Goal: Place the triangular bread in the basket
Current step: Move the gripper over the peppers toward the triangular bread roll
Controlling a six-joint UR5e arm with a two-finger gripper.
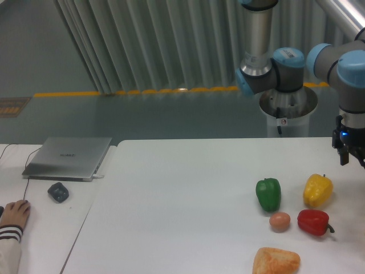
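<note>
Green pepper (268,194), yellow pepper (317,190), red pepper (313,222) and egg (279,221) are clustered on the bench (182,200); a laptop (68,157) is seen left.
</note>
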